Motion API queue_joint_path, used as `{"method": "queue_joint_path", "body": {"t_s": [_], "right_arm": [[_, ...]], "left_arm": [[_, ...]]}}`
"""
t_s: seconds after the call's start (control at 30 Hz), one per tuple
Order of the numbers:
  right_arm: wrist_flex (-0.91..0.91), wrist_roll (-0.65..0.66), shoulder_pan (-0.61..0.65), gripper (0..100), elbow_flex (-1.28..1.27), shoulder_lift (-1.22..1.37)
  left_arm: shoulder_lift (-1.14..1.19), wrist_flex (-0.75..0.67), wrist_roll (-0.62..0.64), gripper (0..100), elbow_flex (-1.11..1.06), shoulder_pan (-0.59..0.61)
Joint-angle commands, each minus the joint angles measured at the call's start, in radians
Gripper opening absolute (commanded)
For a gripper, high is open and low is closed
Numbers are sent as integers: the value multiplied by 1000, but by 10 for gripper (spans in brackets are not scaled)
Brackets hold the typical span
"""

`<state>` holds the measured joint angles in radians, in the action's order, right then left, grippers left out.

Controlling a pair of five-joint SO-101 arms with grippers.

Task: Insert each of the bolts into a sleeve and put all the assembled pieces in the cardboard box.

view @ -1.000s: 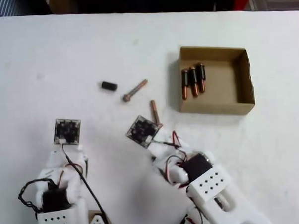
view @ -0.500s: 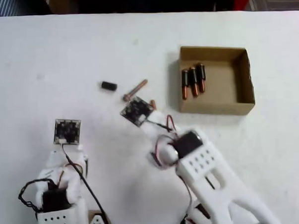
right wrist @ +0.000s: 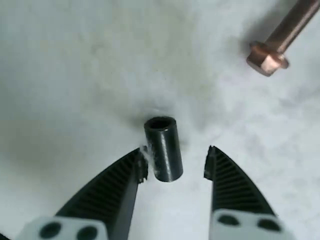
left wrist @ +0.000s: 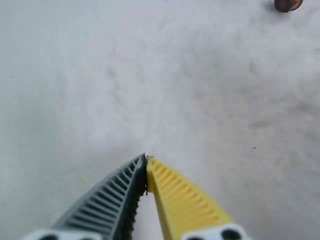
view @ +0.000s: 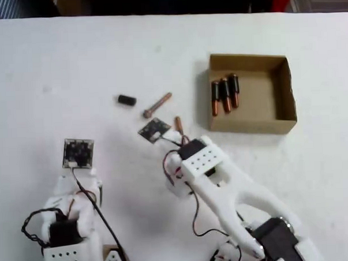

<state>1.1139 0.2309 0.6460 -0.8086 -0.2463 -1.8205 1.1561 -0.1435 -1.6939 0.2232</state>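
Right gripper (right wrist: 176, 155), jaws wide and empty, straddles the black sleeve (right wrist: 164, 148) on the table (right wrist: 60, 60), off-centre; closing unevenly could roll it away toward the bolt (right wrist: 280, 40). Left gripper (left wrist: 146, 160) pinched closed, empty

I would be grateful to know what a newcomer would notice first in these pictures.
The cardboard box on the right side of the table holds three assembled pieces. The right end effector, open, frames a black sleeve in the right wrist view, with a copper bolt lying nearby.
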Motion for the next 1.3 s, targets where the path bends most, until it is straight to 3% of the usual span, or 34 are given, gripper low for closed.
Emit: {"method": "queue_joint_path", "body": {"t_s": [0.0, 0.27, 1.27], "right_arm": [[-35, -12, 51, 173, 38, 27], [-166, -14, 94, 173, -28, 81], [-93, -5, -41, 172, -32, 90]], "left_arm": [[-7, -29, -9, 23, 2, -12], [-7, -29, -9, 23, 2, -12], [-7, -29, -9, 23, 2, -12]]}}
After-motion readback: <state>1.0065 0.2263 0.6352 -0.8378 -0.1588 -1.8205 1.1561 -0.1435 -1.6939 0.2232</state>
